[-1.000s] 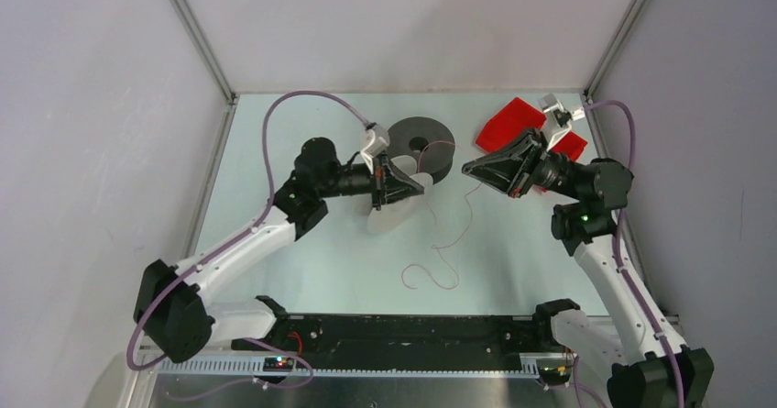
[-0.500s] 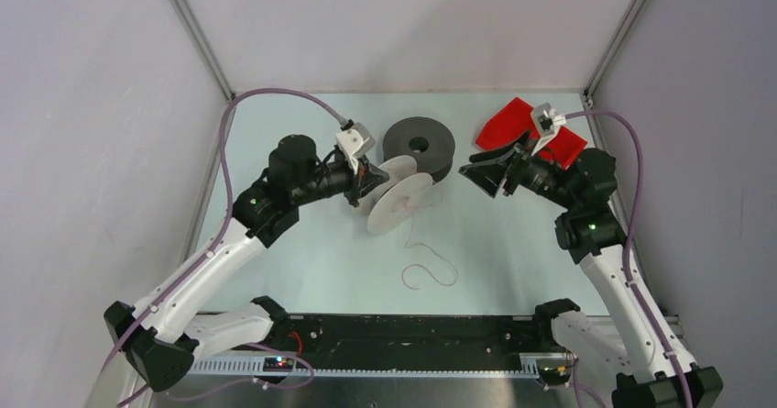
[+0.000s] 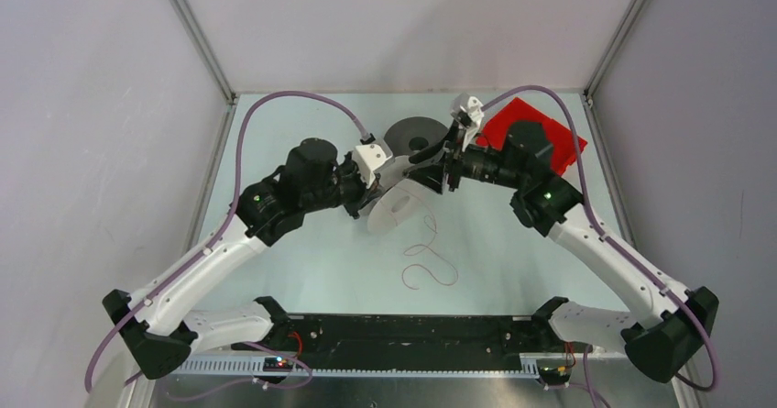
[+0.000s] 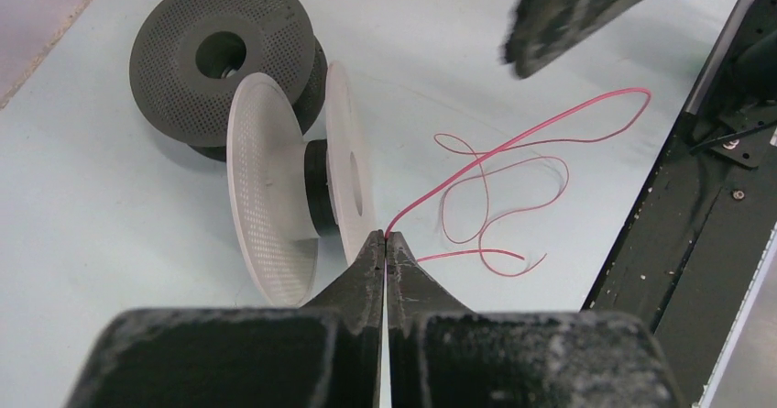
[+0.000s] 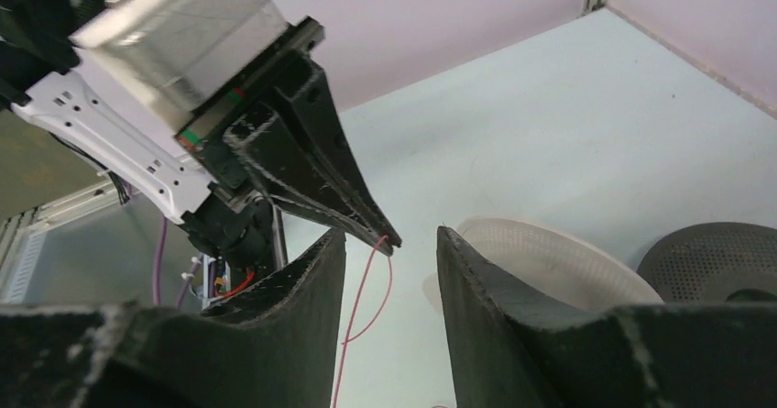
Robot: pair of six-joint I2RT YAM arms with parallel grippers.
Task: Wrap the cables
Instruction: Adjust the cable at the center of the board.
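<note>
L gripper (image 4: 386, 241) was pinched shut on pink cable (image 4: 513, 138) beside white spool (image 4: 271, 197); R gripper (image 5: 389, 248) stood part open, nothing held, jaws just short of L tip.

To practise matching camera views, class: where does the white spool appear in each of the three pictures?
Top external: the white spool sits mid-picture, just below the dark grey spool.
Left wrist: the spool is left of centre, in front of the grey one.
Right wrist: bottom, right of centre; only a flange shows.
Shared landmark: the dark grey spool, beside it in every view.
</note>
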